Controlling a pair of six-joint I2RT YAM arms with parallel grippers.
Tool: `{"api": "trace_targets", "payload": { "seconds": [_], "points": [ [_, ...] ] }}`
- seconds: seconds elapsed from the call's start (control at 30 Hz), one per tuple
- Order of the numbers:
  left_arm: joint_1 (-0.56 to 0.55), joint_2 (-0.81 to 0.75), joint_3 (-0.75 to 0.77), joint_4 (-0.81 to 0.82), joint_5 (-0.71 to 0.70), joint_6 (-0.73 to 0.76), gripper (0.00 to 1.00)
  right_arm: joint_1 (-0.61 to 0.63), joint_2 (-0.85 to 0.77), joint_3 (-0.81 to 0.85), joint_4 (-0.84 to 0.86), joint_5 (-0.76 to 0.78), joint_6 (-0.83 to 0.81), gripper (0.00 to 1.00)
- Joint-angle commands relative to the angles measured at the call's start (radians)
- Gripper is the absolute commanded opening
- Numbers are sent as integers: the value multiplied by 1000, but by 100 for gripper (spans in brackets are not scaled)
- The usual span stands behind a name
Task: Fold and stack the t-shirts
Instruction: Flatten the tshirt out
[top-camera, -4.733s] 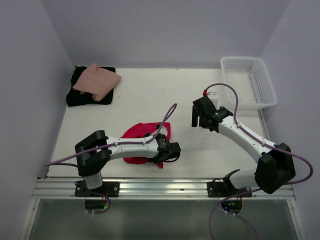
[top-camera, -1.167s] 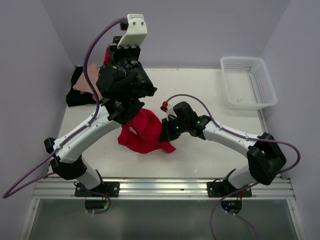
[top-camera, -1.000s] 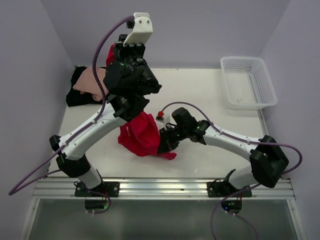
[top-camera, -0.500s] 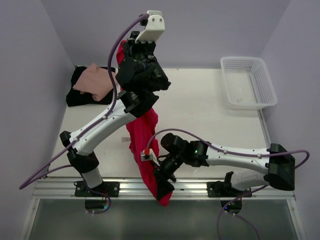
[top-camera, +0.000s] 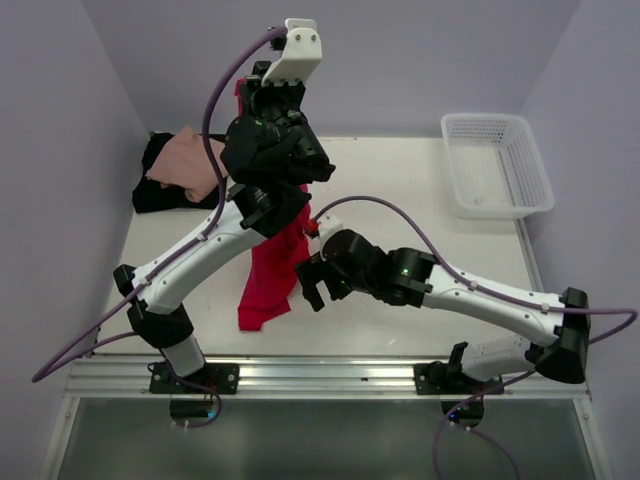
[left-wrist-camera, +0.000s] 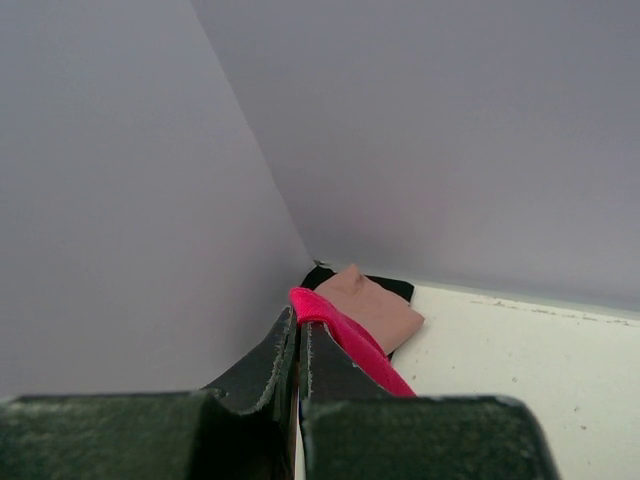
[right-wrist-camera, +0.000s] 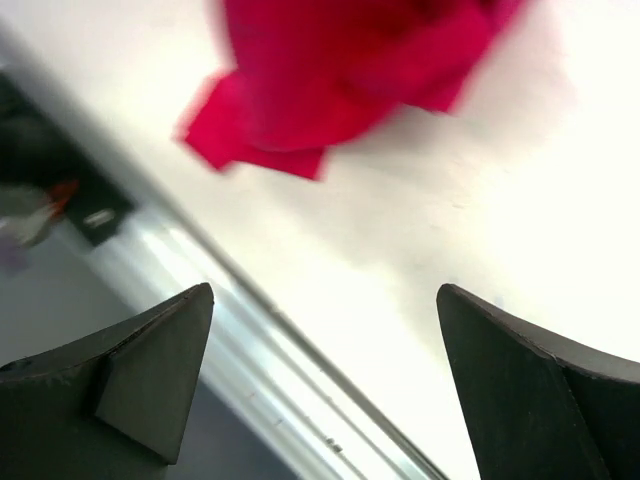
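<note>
The bright red t-shirt (top-camera: 268, 283) hangs in a long drape from my left gripper (top-camera: 247, 98), raised high over the table's back left; its lower end touches the table. In the left wrist view that gripper (left-wrist-camera: 297, 318) is shut on a fold of the red t-shirt (left-wrist-camera: 345, 340). My right gripper (top-camera: 308, 285) is open just right of the hanging cloth, holding nothing. From the right wrist, the gripper (right-wrist-camera: 325, 288) gapes wide above the table, the red t-shirt (right-wrist-camera: 330, 80) beyond it. The salmon-pink t-shirt (top-camera: 192, 165) lies folded on the black t-shirt (top-camera: 158, 197) at the back left corner.
A white lattice basket (top-camera: 532, 165) stands at the back right. A metal rail (top-camera: 320, 375) runs along the table's near edge and shows close under the right gripper as the rail (right-wrist-camera: 230, 330). Walls close in the left, back and right sides.
My right gripper has stayed open and moved left, toward the red t-shirt. The cloth swung back onto the table. The left gripper stays shut on it, high up.
</note>
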Motion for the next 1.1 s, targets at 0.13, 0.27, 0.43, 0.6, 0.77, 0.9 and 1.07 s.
{"api": "trace_targets", "payload": {
  "seconds": [0.13,0.27,0.43,0.6,0.77,0.9,1.07],
  "points": [
    [-137,-96,95,73,140,53,0,-86,190,61,-90,387,118,99],
    [-202,-94,212,44,224,19,0,-153,204,60,-83,431,150,99],
    [-243,-120,242,32,307,-7,0,-207,219,45,-77,457,162,99],
    [-245,-136,226,15,324,-13,0,-243,214,18,-51,441,168,99],
    [-245,-143,148,38,262,-6,0,-261,231,3,-8,347,156,99],
    [-245,-178,17,23,215,-71,0,-262,248,-38,90,99,115,99],
    [-243,-248,-189,11,177,-186,0,-261,217,-69,107,71,139,98]
  ]
}}
